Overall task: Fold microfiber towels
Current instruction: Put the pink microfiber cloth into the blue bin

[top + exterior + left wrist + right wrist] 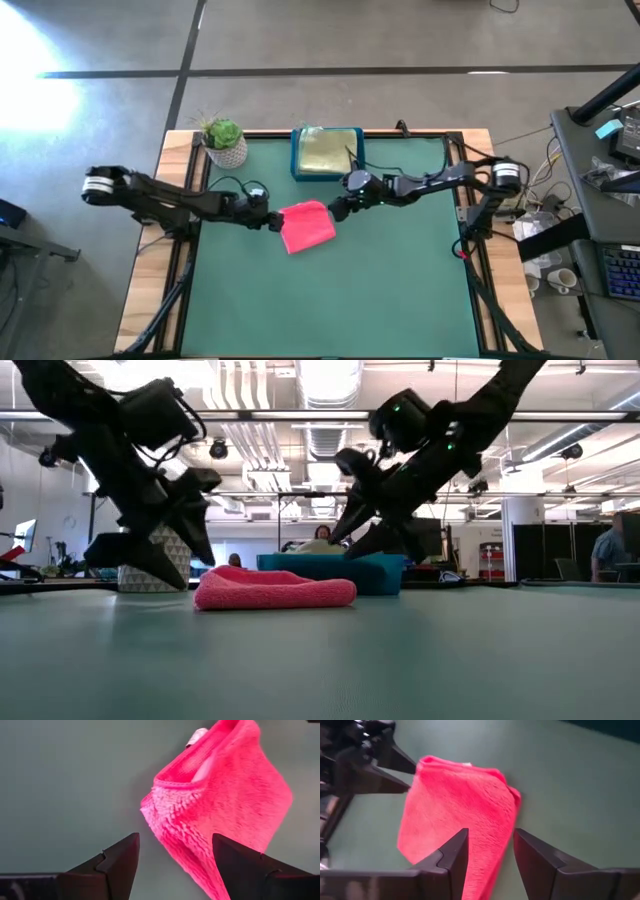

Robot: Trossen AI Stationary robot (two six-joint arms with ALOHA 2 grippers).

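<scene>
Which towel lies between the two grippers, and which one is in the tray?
The hot pink towel, folded on the green mat, lies between the grippers. The yellow towel sits in the blue tray at the table's far edge.

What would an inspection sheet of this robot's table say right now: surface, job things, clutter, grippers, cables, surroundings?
Surface: green mat on a wood-edged table.
Job's things: folded pink towel lying flat mid-table; yellowish towel in the blue tray.
Clutter: potted plant at the far left corner.
Grippers: left gripper and right gripper open, flanking the pink towel, holding nothing.
Cables: along both arms.
Surroundings: concrete floor, desk with clutter at right.
</scene>
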